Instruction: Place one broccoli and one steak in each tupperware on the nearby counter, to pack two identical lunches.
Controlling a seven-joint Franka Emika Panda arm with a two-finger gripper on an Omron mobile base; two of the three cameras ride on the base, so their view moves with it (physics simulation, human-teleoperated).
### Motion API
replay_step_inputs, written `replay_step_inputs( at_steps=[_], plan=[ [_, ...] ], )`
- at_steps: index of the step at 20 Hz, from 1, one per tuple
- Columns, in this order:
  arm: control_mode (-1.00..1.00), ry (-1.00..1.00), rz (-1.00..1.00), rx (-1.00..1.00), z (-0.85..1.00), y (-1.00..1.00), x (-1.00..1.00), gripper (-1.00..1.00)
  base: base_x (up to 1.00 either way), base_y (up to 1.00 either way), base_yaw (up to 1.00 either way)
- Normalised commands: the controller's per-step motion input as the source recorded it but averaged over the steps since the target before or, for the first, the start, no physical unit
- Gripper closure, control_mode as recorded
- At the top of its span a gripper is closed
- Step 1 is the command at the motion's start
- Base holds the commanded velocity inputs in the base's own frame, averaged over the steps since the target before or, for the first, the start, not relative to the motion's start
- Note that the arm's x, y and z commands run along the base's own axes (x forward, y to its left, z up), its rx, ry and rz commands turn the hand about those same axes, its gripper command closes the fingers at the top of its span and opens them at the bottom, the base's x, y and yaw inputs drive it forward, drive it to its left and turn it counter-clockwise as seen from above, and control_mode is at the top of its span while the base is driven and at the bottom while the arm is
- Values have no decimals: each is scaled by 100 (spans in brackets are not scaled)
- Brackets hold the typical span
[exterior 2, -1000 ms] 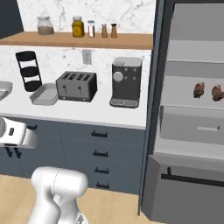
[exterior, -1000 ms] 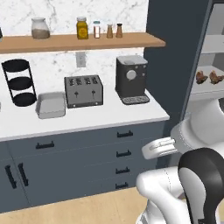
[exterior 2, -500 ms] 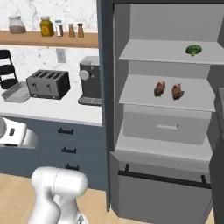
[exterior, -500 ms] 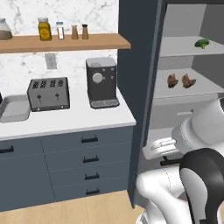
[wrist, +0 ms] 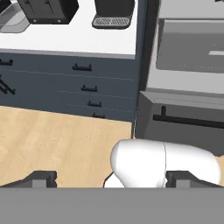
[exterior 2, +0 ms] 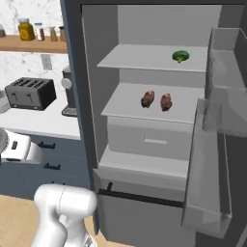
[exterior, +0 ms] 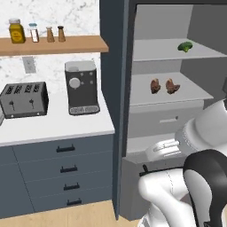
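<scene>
The pincer hangs low with its jaws wide apart, empty, aimed at the floor. The broccoli sits near the top fridge shelf's right edge, two steaks side by side below, all well above it.

We see the white worktop over dark blue-grey drawers, carrying a black toaster on the left and a black-and-silver coffee machine to its right; in the hand view a light-grey tupperware sits just left of the toaster. Above, a wooden wall shelf holds a row of jars and shakers. In the open fridge, the upper shelf bears one broccoli and the middle shelf bears two steaks side by side, close together but apart
</scene>
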Motion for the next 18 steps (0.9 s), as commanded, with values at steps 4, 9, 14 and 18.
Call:
replay_step_inputs(
  at_steps=[4, 9, 14, 18],
  plan=[
    [100, 0, 0, 0, 0, 0, 0, -100, 34, -43, 0],
    [100, 0, 0, 0, 0, 0, 0, -100, 42, -45, 0],
    [100, 0, 0, 0, 0, 0, 0, -100, 30, -38, 0],
    [100, 0, 0, 0, 0, 0, 0, -100, 27, -36, 0]
  ],
)
